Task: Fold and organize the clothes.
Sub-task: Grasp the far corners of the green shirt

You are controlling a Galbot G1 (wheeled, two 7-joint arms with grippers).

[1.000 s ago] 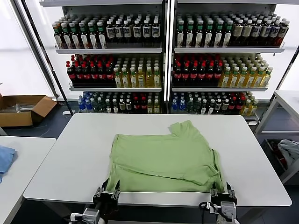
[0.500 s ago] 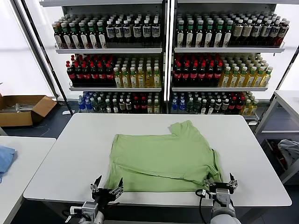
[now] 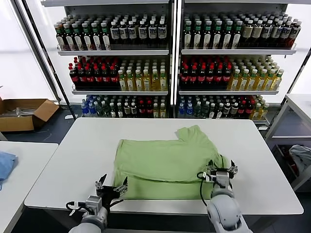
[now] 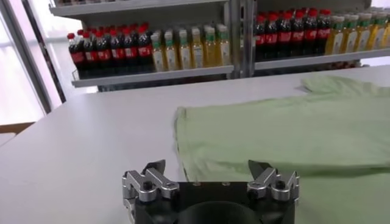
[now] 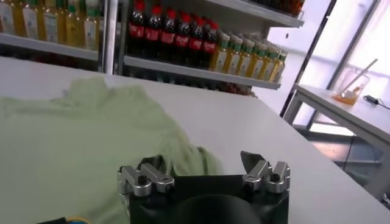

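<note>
Our right gripper (image 3: 220, 171) has its fingers spread wide with nothing between them, poised over the shirt's right edge near the folded sleeve. Our left gripper (image 3: 112, 187) is likewise spread wide and empty, sitting at the near left corner of the hem, by the table's front edge.

The polo shirt (image 3: 170, 162) lies flat across the middle of the white table (image 3: 73, 160), one sleeve sticking out toward the shelves and the near hem doubled over into a band.

We judge the main risk to be grabbing too many layers. Where the fabric is doubled, a pinch could catch only the top ply, or both plies unevenly, and the fold would come out skewed. If our two sides lift at different heights, the soft cloth could drag and bunch. The table looks smooth, so the whole shirt may slide rather than crease.

The fabric is a thin, matte, light green knit, limp and softly wrinkled, with rounded folded edges. Behind stand shelves (image 3: 170, 51) of hard, glossy bottles.
</note>
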